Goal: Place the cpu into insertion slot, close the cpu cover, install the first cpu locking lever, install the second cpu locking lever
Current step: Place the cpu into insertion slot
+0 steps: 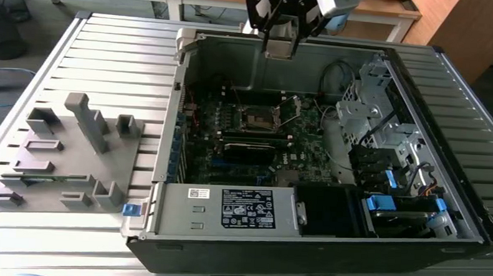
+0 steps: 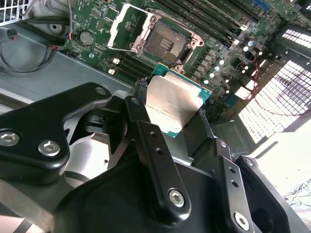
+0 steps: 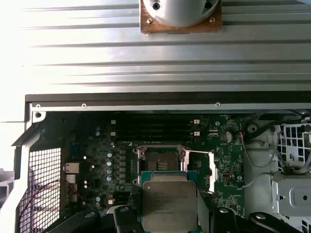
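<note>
The cpu (image 2: 171,104), a flat square chip with a dull silver top and a green edge, hangs in the air above the motherboard with my gripper (image 2: 170,106) shut on its two sides. The first wrist view shows the cpu (image 3: 169,204) still well away from the insertion slot (image 3: 160,160), not touching it. The dark insertion slot (image 2: 165,43) lies bare inside its silver rim. The cpu cover (image 2: 127,26) is swung open beside it, and in the first wrist view the cpu cover (image 3: 212,170) stands off to the side. In the exterior view my gripper (image 1: 280,49) hovers over the case's far wall, off to the side of the insertion slot (image 1: 258,118).
The open computer case (image 1: 169,191) lies on a slatted metal table (image 1: 108,57). Memory sticks (image 1: 250,144) sit near the socket. A drive cage (image 1: 376,115) and cables are at the exterior view's right. A grey parts fixture (image 1: 63,158) stands at the exterior view's left.
</note>
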{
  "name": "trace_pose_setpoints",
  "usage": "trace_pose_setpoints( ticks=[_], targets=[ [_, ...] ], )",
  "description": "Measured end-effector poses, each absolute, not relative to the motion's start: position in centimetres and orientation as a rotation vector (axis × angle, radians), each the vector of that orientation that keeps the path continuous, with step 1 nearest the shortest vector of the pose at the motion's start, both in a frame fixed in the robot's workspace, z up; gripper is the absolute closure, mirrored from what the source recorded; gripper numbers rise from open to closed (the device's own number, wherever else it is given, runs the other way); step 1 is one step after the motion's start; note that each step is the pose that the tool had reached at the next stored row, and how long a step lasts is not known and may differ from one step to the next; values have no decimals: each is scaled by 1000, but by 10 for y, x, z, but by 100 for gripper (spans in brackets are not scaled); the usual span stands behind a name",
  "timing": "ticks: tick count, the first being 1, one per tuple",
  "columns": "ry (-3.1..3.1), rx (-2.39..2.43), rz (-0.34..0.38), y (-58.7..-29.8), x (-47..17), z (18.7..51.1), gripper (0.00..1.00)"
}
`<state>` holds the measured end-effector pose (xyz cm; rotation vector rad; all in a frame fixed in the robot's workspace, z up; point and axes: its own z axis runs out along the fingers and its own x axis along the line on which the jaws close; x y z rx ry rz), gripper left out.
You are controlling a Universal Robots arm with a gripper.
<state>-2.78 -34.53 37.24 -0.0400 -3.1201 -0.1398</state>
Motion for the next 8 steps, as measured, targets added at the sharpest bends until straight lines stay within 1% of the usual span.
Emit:
trace_pose_setpoints(
  ticks=[8],
  targets=[
    [-3120, -40, -139, -345, -28, 368, 46]
  ],
)
